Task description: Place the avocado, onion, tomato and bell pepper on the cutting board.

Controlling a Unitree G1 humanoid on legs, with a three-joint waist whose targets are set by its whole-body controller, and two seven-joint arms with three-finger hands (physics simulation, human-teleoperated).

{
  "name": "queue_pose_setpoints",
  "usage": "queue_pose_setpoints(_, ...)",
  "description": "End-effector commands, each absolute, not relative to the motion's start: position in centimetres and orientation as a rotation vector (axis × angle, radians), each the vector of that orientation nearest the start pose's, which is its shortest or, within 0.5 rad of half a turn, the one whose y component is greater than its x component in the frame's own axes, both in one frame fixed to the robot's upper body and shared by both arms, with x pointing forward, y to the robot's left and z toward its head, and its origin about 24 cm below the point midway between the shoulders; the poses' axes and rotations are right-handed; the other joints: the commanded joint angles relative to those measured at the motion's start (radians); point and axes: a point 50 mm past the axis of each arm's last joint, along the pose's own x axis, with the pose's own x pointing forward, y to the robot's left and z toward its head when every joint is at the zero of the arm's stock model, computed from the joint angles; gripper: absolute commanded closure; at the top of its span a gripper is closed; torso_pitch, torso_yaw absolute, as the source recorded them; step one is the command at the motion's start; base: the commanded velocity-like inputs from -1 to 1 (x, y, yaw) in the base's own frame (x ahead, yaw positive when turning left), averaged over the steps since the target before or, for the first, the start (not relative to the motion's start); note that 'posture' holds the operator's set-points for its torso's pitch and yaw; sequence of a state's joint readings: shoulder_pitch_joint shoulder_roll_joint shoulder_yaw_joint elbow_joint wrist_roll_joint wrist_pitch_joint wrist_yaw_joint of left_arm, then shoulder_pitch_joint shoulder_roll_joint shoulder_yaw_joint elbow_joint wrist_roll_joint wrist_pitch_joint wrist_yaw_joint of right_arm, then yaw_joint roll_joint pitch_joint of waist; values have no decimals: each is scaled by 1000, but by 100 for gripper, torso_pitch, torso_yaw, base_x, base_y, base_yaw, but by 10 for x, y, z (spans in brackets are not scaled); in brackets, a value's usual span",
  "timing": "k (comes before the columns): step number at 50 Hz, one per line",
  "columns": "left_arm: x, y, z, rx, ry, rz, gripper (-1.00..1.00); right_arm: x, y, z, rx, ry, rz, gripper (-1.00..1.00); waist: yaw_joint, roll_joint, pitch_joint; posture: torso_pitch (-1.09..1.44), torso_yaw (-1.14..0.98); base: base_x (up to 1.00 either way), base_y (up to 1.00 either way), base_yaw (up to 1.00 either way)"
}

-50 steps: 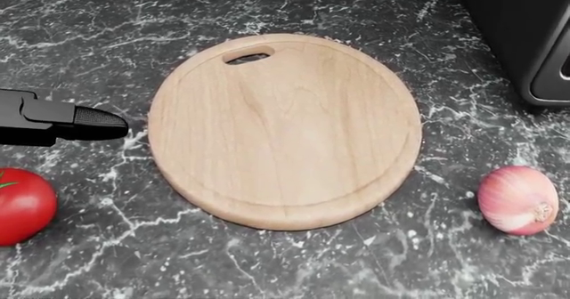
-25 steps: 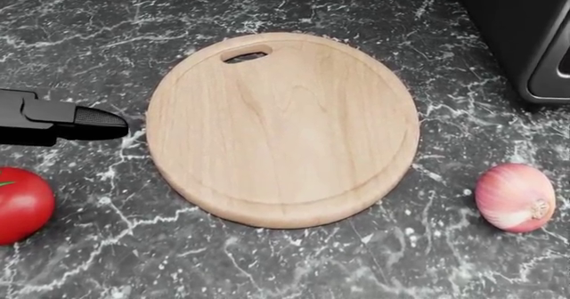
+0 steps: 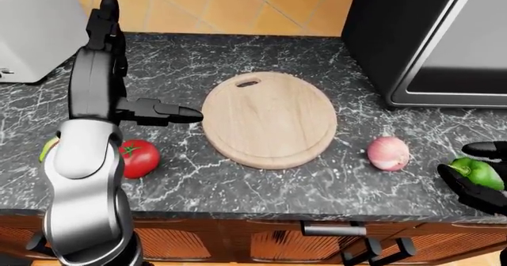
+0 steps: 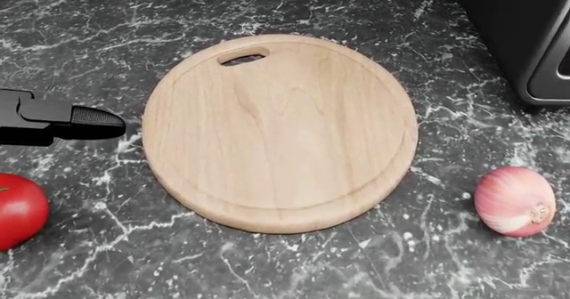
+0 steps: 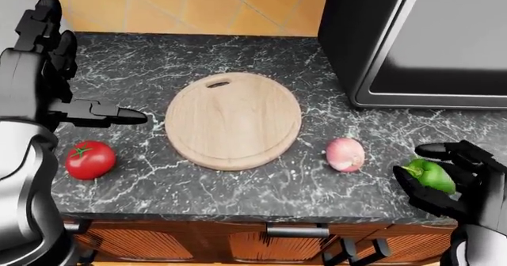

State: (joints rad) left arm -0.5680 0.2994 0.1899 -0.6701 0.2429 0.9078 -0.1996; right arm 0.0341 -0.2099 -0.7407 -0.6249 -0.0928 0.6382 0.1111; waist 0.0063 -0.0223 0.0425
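The round wooden cutting board (image 4: 280,132) lies flat in the middle of the dark marble tabletop (image 5: 238,55), with nothing on it. Its small handle hole points to the top of the view.

The round red tomato (image 5: 90,159) sits on the tabletop to the left of the board, well apart from it. The pale pink onion (image 5: 345,154) sits to the right of the board, near it but not touching. The shiny green bell pepper (image 5: 430,175) is further right, close to the tabletop's near edge. A bit of yellow-green, maybe the avocado (image 3: 49,149), peeks out behind the left arm in the left-eye view; most of it is hidden.

The black left hand (image 5: 49,76) is up in the air above the tomato, open, with one finger sticking out toward the board. It holds nothing. The black right hand (image 5: 447,180) is open, and its fingers stand around the bell pepper without closing on it.

A big black oven box (image 5: 412,40) stands at the top right, beside the board. A grey box (image 3: 35,31) stands at the top left. Orange wall tiles (image 3: 221,5) run behind
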Motion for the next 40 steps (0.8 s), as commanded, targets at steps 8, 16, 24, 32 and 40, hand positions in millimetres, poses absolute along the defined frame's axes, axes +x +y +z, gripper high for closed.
queue_pose_setpoints(8,258,195,277,379,-409,168,-100,169,-317,190,-352,-111,-680,69,1,-3,-18,0,0,0,0,0)
queue_pose_setpoints(16,258,195,276,381,-408,172,-100,168,-310,208,-372,-143,-657,84,1,-4,-17,0,0,0,0,0)
queue_pose_setpoints(24,257,195,274,379,-406,173,-100,176,-292,238,-397,-200,-598,99,1,-5,-17,0,0,0,0,0)
queue_pose_setpoints(32,256,196,272,377,-404,177,-100,193,-267,264,-402,-257,-498,100,1,-5,-17,0,0,0,0,0)
queue_pose_setpoints(40,257,196,271,374,-404,179,-100,219,-238,284,-413,-309,-387,100,1,1,-16,0,0,0,0,0)
